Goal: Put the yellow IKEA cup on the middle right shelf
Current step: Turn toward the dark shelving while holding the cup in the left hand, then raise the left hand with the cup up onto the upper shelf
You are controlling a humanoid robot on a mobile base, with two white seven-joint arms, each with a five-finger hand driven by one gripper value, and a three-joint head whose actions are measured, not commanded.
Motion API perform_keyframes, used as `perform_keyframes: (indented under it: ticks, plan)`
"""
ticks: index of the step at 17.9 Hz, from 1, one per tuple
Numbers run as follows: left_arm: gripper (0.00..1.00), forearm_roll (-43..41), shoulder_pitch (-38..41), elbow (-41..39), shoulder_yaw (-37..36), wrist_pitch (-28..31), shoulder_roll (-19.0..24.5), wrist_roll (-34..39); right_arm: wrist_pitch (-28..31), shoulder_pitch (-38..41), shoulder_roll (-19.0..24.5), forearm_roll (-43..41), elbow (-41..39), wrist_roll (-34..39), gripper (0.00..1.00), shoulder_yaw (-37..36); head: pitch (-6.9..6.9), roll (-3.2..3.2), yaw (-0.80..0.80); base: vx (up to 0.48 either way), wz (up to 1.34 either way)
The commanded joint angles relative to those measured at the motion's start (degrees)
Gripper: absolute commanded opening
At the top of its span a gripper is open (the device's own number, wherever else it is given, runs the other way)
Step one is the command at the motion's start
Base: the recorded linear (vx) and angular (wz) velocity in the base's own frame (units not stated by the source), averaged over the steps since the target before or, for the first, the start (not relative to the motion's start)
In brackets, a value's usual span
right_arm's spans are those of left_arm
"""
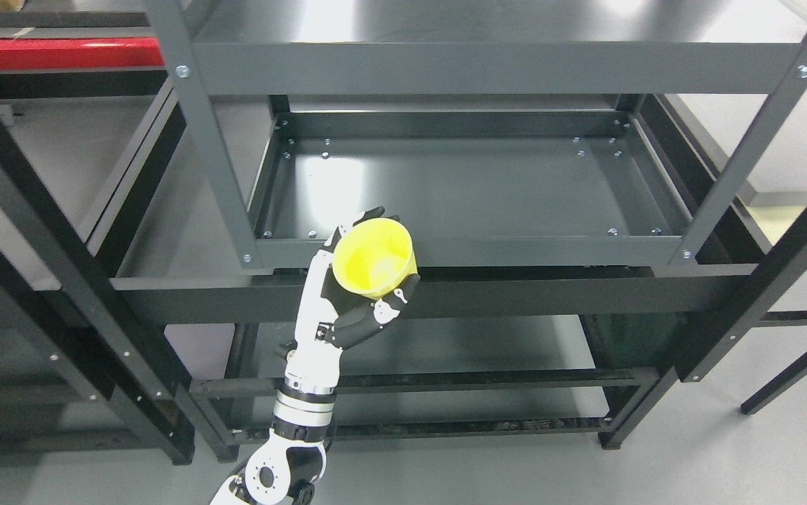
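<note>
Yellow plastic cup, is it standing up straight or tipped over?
Tipped. The yellow plastic cup, held by the robot's left hand, leans so its open mouth faces the camera, showing an empty inside.

A second dark metal rack (38, 231) is standing at the left, its posts slanting across the grey floor (697, 456). A red panel (59, 52) is lying at the far left. A pale yellow surface (806, 228) is showing at the right edge.

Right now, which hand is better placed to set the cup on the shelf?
Left. The left hand already grips the yellow cup at the front edge of the shelf; no right hand shows.
</note>
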Motion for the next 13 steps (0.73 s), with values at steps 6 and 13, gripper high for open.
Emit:
perform_keyframes:
  ticks: [6, 13]
  plan:
    - [0.01, 0.0, -11.8, -9.3, -3.0, -1.8, 1.0, -0.1, 0.0, 0.8, -1.0, -1.4, -0.1, 0.0, 0.99, 1.0, 0.0, 0.0, 0.0, 0.082, -0.25]
    - [0.0, 0.0, -25.4, -10.3, -2.4, -0.9, 1.0, 0.0, 0.0, 0.8, -1.0, -1.4, 0.0, 0.0, 0.99, 1.0, -0.02, 0.0, 0.0, 0.085, -0.14]
